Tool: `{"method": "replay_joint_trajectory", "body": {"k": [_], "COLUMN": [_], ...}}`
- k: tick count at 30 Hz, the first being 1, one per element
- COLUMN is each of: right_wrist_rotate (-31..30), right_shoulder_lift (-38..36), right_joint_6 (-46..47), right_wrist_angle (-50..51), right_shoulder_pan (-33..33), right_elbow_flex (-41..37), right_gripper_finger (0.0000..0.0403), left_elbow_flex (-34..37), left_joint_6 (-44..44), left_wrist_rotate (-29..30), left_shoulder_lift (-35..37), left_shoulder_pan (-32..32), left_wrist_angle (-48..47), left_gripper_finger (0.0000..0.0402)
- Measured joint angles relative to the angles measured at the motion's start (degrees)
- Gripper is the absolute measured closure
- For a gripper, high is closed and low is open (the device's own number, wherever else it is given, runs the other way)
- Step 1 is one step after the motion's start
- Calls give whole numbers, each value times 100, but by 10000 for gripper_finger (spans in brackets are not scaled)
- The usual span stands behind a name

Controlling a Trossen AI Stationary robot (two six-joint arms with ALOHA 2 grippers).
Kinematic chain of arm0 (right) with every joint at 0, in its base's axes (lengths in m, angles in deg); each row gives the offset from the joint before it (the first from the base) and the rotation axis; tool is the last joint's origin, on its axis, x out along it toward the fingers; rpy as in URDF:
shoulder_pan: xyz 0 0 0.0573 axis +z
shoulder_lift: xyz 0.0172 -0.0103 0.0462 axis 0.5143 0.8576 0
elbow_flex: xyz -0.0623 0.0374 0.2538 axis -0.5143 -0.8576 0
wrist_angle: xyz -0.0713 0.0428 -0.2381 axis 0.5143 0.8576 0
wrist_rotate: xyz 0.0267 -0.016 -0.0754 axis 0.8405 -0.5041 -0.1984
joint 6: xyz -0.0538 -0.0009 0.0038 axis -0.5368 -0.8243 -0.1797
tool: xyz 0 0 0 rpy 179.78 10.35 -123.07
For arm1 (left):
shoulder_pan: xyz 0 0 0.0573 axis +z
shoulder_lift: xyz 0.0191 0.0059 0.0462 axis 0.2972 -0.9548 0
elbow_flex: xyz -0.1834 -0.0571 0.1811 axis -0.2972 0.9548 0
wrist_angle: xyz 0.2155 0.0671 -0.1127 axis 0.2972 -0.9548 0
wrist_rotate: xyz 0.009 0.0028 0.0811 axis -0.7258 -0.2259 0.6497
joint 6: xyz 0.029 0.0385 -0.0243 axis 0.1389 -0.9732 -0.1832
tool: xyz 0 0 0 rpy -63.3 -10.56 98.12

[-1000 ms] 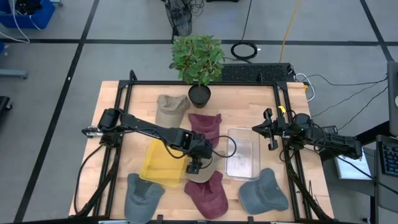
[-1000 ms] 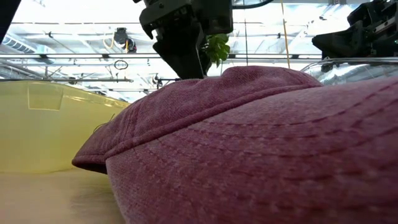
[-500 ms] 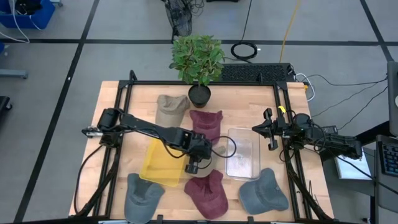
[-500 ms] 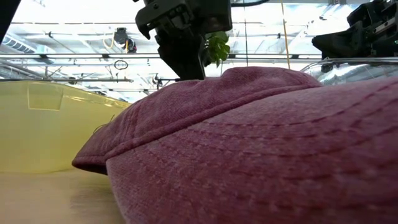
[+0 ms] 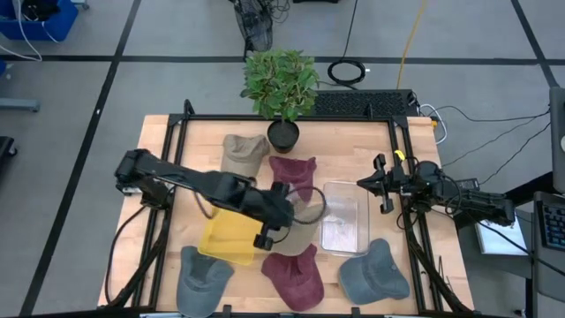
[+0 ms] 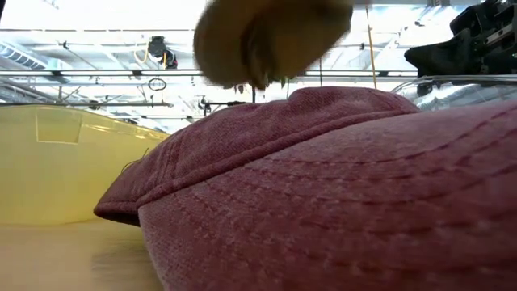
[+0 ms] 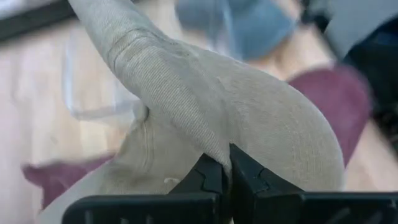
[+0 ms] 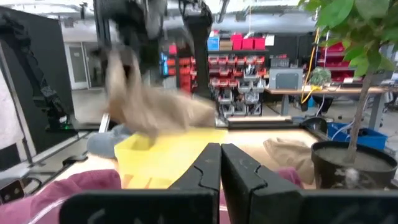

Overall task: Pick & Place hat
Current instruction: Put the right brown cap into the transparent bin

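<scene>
My left gripper (image 5: 265, 238) is shut on a tan hat (image 5: 298, 223), which hangs in the air over the table's middle, between the yellow bin (image 5: 228, 237) and the clear container (image 5: 346, 219). In the low view the tan hat (image 6: 271, 34) floats, blurred, above a maroon hat (image 6: 323, 186). The right wrist view shows the tan hat (image 8: 155, 102) dangling over the bin (image 8: 171, 152). My right gripper (image 5: 382, 187) waits shut at the table's right side. My left gripper pinches a raised fold of the tan hat's cloth (image 7: 214, 140) between its two fingers (image 7: 208, 171), coming from above and pointing down. The hat hangs slack below the fingers, lifted clear of the table and of the maroon hat beneath.
Lying on the table are two maroon hats (image 5: 291, 177) (image 5: 294, 276), two grey hats (image 5: 201, 278) (image 5: 375, 272) and another tan hat (image 5: 244, 155). A potted plant (image 5: 281, 84) stands at the far edge. Black frame rails (image 5: 168, 177) run along both sides.
My left gripper has shut on the tan hat, which lay between the yellow bin and the near maroon hat, then risen and drifted a little toward the table's left. The hat has come up off the table and now hangs clear.
</scene>
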Motion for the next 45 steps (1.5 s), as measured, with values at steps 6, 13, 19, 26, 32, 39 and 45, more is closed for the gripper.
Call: {"method": "replay_joint_trajectory", "body": {"k": [6, 13, 19, 26, 32, 39, 45], "right_wrist_rotate": [-2, -7, -295, -2376, -2705, -2707, -2710], "right_shoulder_lift": [53, 58, 54, 41, -11, -109, -109], "right_joint_6": [1, 320, 133, -542, -906, -1095, -1044], "right_wrist_angle": [-1, -125, 409, 920, 1044, 1341, 1336], "right_shoulder_pan": [0, 1, 0, -1, 2, 0, 0], "right_elbow_flex": [0, 27, 404, 581, 594, 799, 1038], "right_gripper_finger": [403, 403, 403, 403, 403, 403, 403], "left_elbow_flex": [-7, -4, -150, -971, -1893, -2364, -2367], "left_joint_6": [9, -122, -207, -370, -423, -613, -567], "left_wrist_rotate": [-3, -556, -1108, -1164, -994, -148, 15], "left_shoulder_lift": [476, 253, -245, -1364, -2290, -3076, -3203], "left_shoulder_pan": [90, 333, 487, 545, 579, 618, 719], "left_wrist_angle": [435, 1126, 2080, 2719, 2478, 2161, 1772], "left_gripper_finger": [395, 393, 395, 396, 396, 396, 396]}}
